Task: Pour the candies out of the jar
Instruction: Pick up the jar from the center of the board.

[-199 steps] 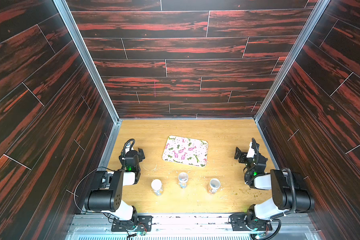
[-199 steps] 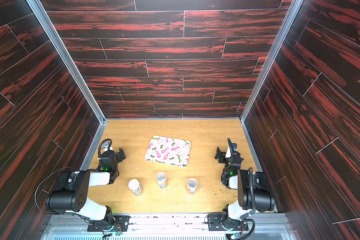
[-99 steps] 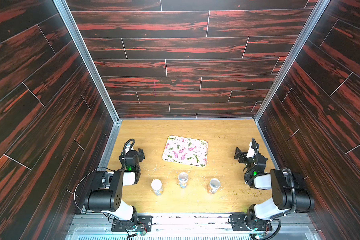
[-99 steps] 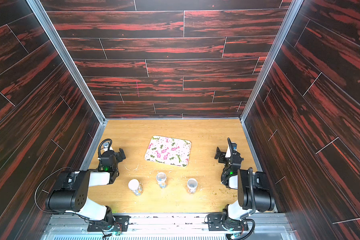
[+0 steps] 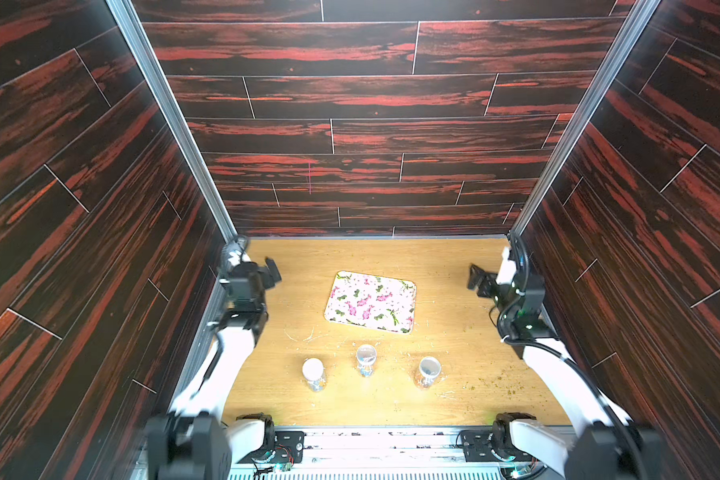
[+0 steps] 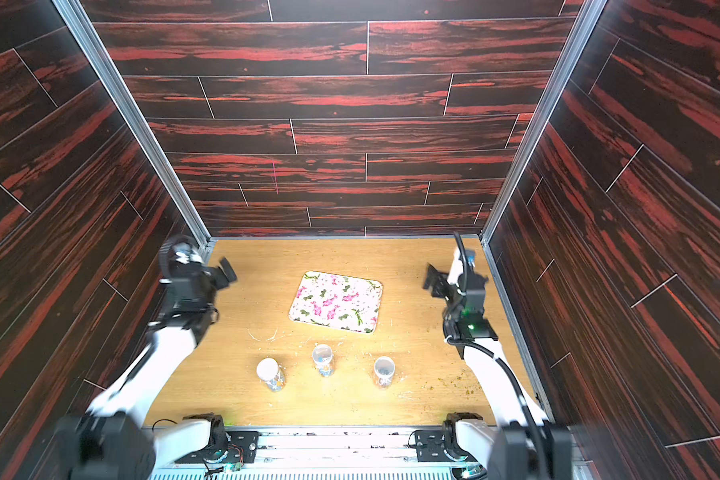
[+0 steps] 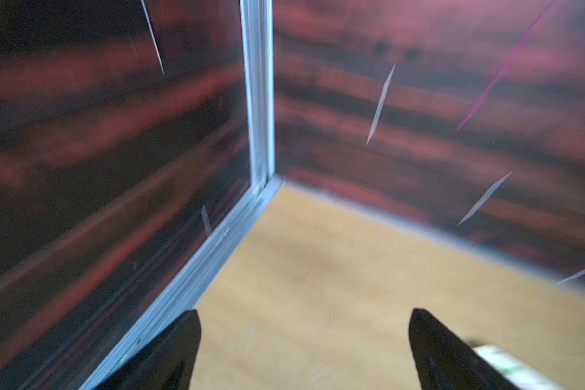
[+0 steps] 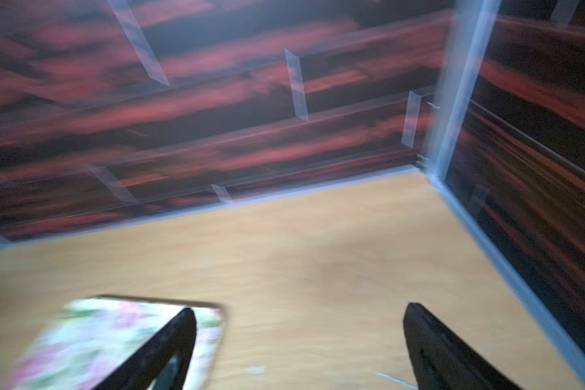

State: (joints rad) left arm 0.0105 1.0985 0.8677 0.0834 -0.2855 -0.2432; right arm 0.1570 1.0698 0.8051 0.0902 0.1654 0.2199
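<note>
Two robot arms flank a wooden desk boxed in by dark red-streaked plank walls. The left claw is held high over the desk just inside its left edge and the right claw just inside its right edge. Both are released, their black jaws spread wide with nothing between them, as the blurred wrist views confirm for the left claw and the right claw. Each points toward the far end of the desk. A floral tray, white with pink blossoms and green leaves, lies flat at mid-desk between the two arms, slightly askew. It also appears in front of the right claw in that arm's wrist view. Nearer the arm bases, three small clear jars stand upright in a row, well apart from each other and from both claws. They are the left jar, its top showing white, the middle jar, just near of the tray's near edge, and the right jar. The candies can be made out only as faint coloured flecks through the glass low in the jars, too small to tell apart. Greenish crumbs speckle the desk to the right of the right jar. Both top views show the same layout, with the tray bare of anything but its print.
</note>
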